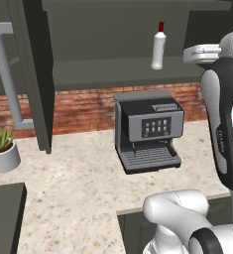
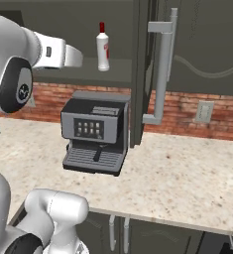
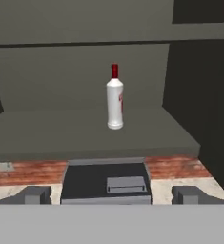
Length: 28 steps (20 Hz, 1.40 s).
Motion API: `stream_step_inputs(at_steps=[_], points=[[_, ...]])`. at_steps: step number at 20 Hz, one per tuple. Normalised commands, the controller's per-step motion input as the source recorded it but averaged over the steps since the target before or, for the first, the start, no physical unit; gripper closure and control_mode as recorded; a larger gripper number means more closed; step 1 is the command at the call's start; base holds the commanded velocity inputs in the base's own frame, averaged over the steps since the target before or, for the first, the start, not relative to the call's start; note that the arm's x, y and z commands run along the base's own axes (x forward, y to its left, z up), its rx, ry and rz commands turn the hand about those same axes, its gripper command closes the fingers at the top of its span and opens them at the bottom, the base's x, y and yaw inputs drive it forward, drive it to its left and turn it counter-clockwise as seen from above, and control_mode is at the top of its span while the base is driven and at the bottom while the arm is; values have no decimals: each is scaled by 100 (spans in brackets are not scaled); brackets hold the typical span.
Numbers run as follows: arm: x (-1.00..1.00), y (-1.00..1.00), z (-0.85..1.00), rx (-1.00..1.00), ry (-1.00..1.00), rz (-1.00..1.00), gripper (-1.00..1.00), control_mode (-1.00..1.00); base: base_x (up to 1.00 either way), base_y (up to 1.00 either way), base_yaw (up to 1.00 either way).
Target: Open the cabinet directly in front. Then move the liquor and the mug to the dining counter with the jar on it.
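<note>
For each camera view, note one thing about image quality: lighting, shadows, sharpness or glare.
Left base view: flat, even light; the open cabinet interior is dim, and the liquor stands out bright against it. Right base view: soft, slightly blurred edges on the coffee machine, no glare on the counter. Hand view: bottle centred and fairly sharp, no visible shadow at its base, and the finger tips look blurry.
</note>
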Motion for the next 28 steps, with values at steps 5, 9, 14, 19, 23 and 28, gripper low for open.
stream_step_inputs(at_steps=[5,9,14,19,23,28], points=[[60,-1,-3,0,-1,0,-100,-100,0,0,0],[62,0,-14,0,0,0,-100,-100,0,0,0],[52,0,-29,-3,0,0,-100,-100,0,0,0],[70,0,-5,0,0,0,-100,-100,0,0,0],[72,0,0,0,0,0,-100,-100,0,0,0],[62,-3,0,0,5,0,-100,-100,0,0,0]])
